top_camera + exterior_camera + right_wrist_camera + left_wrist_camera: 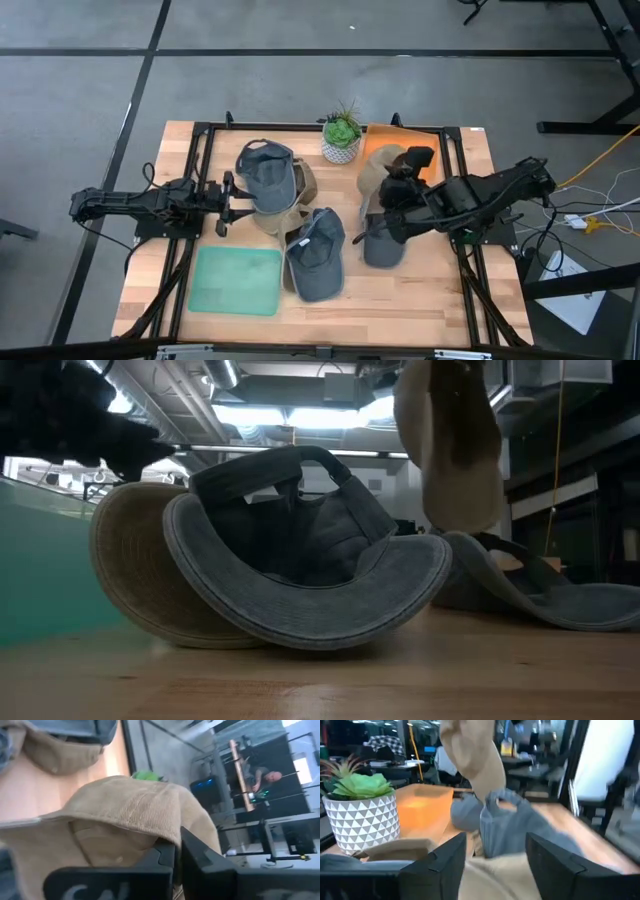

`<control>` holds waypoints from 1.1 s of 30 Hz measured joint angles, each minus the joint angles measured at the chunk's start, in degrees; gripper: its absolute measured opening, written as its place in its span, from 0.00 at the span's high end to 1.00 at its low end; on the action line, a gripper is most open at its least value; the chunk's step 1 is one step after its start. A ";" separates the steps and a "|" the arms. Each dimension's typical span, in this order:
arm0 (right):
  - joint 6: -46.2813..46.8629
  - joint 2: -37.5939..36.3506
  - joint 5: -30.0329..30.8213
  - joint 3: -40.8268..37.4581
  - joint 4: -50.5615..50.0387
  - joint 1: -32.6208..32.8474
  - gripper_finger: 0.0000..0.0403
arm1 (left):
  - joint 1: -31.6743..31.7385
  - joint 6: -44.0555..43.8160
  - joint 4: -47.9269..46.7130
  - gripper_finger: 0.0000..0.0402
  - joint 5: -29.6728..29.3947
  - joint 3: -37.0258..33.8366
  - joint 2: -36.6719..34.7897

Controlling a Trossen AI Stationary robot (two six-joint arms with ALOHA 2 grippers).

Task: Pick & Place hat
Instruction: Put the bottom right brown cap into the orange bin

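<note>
Right fingers (175,862) clamp tan hat (135,815); left fingers (495,862) wide; three grey hats, one plant (342,136).

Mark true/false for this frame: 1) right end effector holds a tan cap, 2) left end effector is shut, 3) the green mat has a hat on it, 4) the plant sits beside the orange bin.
1) True: the right end effector is shut on the tan cap, lifted off the table.
2) False: the left end effector is open, near the stacked hats.
3) False: the green mat is bare; the nearest grey cap lies beside it.
4) True: the potted plant stands next to the orange bin.
</note>
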 joint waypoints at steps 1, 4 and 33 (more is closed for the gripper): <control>-1.24 0.01 0.59 0.00 1.56 -0.40 0.98 | 0.00 -1.87 1.29 0.51 -0.09 0.00 0.00; -4.92 0.01 0.76 0.00 6.99 -2.13 0.98 | 0.00 -6.81 5.94 0.51 -0.22 0.00 0.00; -33.99 0.06 -17.39 0.03 60.37 -23.68 0.98 | 0.00 7.40 40.38 0.51 -13.23 1.13 26.90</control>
